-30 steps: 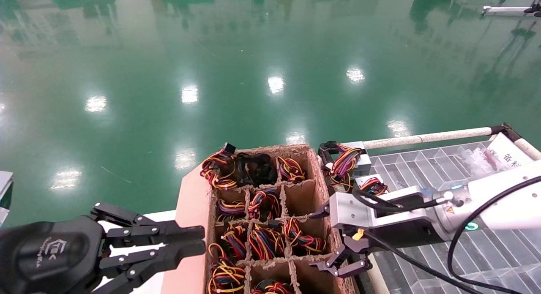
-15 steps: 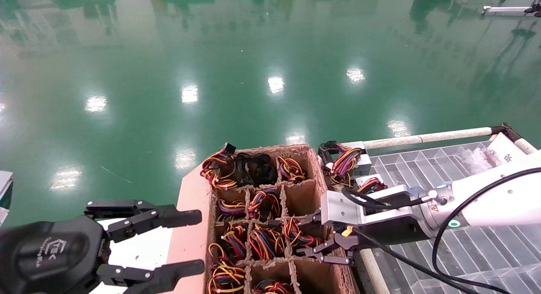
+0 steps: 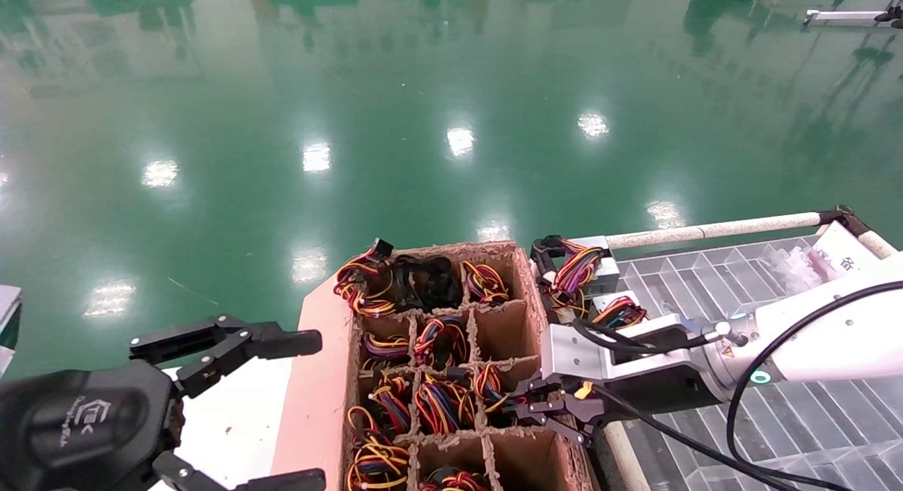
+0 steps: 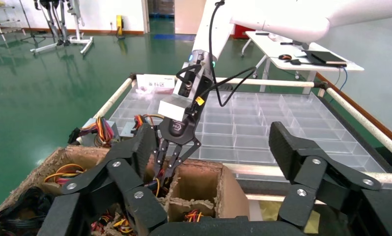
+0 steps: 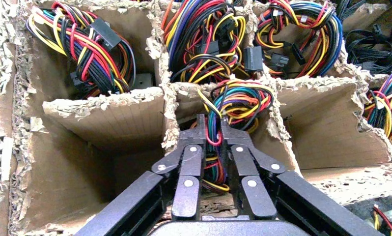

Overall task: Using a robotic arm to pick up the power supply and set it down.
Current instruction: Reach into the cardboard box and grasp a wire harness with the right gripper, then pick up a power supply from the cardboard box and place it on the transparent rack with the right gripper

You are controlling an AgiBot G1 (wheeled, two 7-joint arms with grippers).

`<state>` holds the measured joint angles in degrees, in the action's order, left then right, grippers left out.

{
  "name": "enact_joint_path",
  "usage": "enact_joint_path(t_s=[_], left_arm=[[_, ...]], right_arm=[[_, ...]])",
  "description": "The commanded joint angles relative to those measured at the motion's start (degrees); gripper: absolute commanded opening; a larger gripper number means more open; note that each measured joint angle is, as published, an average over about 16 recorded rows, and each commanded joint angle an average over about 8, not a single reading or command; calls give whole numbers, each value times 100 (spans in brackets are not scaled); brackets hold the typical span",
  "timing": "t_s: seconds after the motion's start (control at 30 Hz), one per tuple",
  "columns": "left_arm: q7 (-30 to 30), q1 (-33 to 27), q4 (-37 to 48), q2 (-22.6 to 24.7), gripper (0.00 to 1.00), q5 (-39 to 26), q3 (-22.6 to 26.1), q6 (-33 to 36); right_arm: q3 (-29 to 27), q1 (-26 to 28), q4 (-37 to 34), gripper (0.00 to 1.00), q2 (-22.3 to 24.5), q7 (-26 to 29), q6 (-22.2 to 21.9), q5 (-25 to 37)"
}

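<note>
My right gripper (image 3: 518, 406), the robotic arm with the silver wrist block, reaches down into a right-column cell of the brown divided carton (image 3: 525, 286). In the right wrist view the gripper (image 5: 212, 123) is shut on the coloured wire bundle of a power supply (image 5: 238, 98) in that cell. The supply's metal box is hidden down in the cell; only its wires (image 3: 490, 392) show. My left gripper (image 3: 303, 413) hangs open beside the carton's left side, holding nothing; it (image 4: 213, 142) frames the right gripper (image 4: 159, 174) in the left wrist view.
Several other cells hold wire bundles (image 3: 441, 403). Two silver supplies with wires (image 3: 585, 265) lie at the far corner of the clear compartment tray (image 3: 705, 272) right of the carton. A white rail (image 3: 712, 230) borders the tray. Green floor lies beyond.
My right gripper moved left and down into the cell and closed from open onto the wire bundle. My left gripper's fingers spread from nearly closed to wide open.
</note>
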<state>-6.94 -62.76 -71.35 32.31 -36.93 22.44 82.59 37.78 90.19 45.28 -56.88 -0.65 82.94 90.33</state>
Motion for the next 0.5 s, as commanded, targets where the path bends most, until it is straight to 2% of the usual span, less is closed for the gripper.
enact_joint_path(t_s=[0.03, 0.27, 0.5], left_arm=[[0, 0, 0, 0, 100, 0, 0, 0], [0, 0, 0, 0, 100, 0, 0, 0], [0, 0, 0, 0, 100, 0, 0, 0]], right_arm=[[-6, -2, -8, 0, 3, 6, 5, -12], [-133, 114, 159, 0, 117, 119, 92, -195], [-485, 398, 756, 0, 474, 416, 149, -605]])
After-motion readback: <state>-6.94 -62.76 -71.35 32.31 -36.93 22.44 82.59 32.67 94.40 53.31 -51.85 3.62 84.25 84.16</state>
